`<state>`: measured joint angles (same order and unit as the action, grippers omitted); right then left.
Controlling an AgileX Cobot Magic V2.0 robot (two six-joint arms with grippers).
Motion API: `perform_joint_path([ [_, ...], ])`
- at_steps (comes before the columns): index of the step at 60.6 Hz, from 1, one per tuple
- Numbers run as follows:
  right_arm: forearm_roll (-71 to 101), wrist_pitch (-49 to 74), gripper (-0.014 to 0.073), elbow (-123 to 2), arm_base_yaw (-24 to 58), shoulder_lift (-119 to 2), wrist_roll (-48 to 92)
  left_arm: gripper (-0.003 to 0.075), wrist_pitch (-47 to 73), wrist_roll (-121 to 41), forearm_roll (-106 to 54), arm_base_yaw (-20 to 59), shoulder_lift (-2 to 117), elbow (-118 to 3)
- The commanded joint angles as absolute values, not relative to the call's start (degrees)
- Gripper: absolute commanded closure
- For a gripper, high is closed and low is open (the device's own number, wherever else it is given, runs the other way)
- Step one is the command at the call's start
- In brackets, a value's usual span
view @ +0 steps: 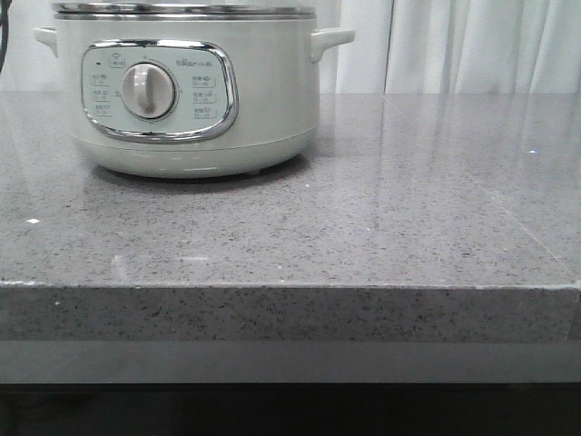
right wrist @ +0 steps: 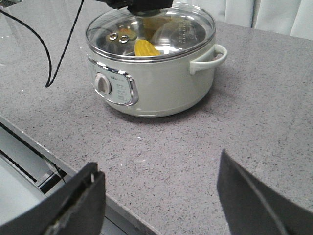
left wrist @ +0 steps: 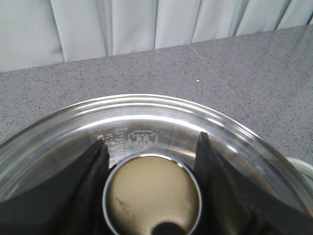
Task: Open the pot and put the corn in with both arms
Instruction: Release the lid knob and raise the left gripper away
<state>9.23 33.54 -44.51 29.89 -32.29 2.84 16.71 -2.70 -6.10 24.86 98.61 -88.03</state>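
Observation:
The pale grey-green pot [view: 195, 100] stands at the back left of the counter, its glass lid [right wrist: 186, 29] resting on its rim. The yellow corn [right wrist: 145, 48] lies inside the pot and shows through the lid. My left gripper [left wrist: 152, 142] is over the lid [left wrist: 161, 117], its black fingers [left wrist: 93, 166] pressed against both sides of the round tan lid knob [left wrist: 152, 193]. It also shows in the right wrist view [right wrist: 142, 6]. My right gripper [right wrist: 159, 161] is open and empty, above the counter near its front edge, well apart from the pot [right wrist: 156, 78].
The pot sits on a grey speckled stone counter [view: 363, 227] whose front edge [right wrist: 54, 152] lies below my right gripper. A black cable [right wrist: 49, 54] runs over the counter beside the pot. White curtains [view: 454, 45] hang behind.

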Motion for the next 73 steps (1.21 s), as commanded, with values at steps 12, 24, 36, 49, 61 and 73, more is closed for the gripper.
perform_joint_path([
  [12,9.7,29.3,0.0085,-46.0,29.9,-32.3,2.8,0.0539,15.5,-2.7,-6.1,25.1,95.5,-91.0],
  [24,9.7,29.3,0.0085,-46.0,29.9,-32.3,2.8,0.0312,16.1,-2.7,-6.1,25.1,95.3,-92.2],
  [36,9.7,29.3,0.0085,-46.0,29.9,-32.3,2.8,0.028,22.8,-2.7,-6.1,25.1,92.7,-95.7],
  [49,9.7,29.3,0.0085,-46.0,29.9,-32.3,2.8,0.0281,26.6,-5.1,-6.1,25.4,84.5,-94.2],
  [61,9.7,29.3,0.0085,-46.0,29.9,-32.3,2.8,0.028,25.3,-6.6,-6.1,28.0,74.6,-83.9],
  [73,9.7,29.3,0.0085,-46.0,29.9,-32.3,2.8,0.028,23.3,-6.8,-6.1,29.9,63.5,-70.7],
])
